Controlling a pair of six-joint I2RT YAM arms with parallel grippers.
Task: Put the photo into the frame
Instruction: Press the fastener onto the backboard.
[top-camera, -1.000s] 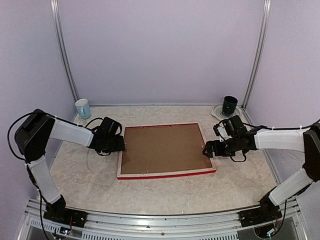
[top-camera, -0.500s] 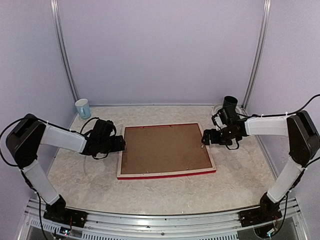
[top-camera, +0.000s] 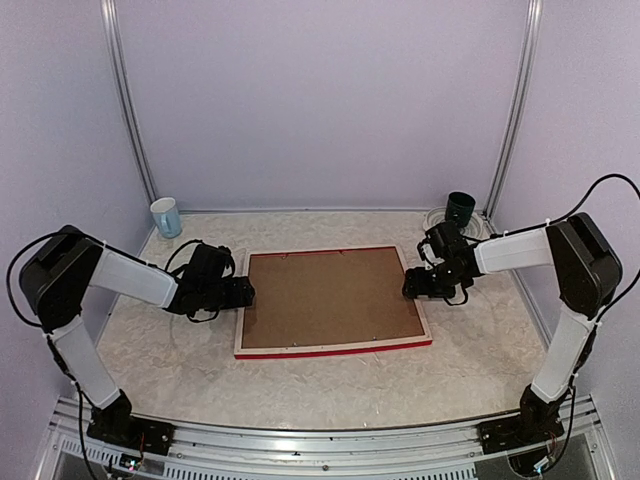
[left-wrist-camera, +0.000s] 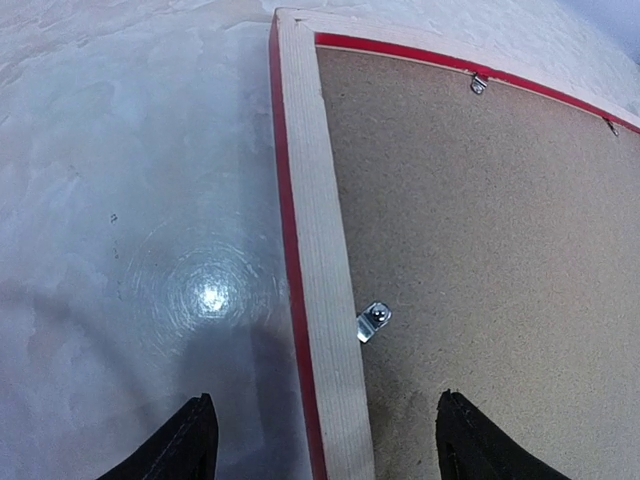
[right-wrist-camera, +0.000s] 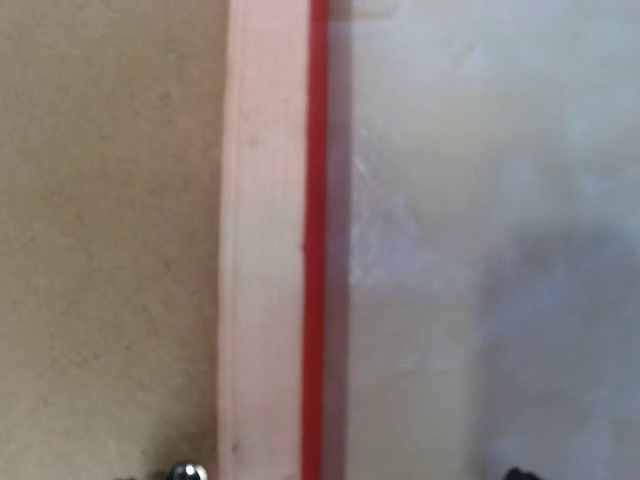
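Observation:
The frame (top-camera: 335, 348) lies face down on the table, pale wood back up and red edges showing. The plain brown backing board (top-camera: 330, 297) fills it. The photo is hidden. My left gripper (top-camera: 246, 293) is open and straddles the frame's left rail (left-wrist-camera: 322, 300), one finger over the table and one over the backing board, close to a small metal clip (left-wrist-camera: 373, 321). My right gripper (top-camera: 411, 285) is at the right rail (right-wrist-camera: 265, 250). It looks open, with only one dark fingertip (right-wrist-camera: 514, 473) showing, over the table.
A white and blue mug (top-camera: 166, 217) stands at the back left. A dark green cup (top-camera: 460, 209) stands at the back right on a pale disc. More metal clips (left-wrist-camera: 479, 83) sit along the frame's far rail. Walls enclose the table.
My right gripper has moved from the frame's lower right part further up along the right rail. My left gripper has stayed at the left rail with a small shift.

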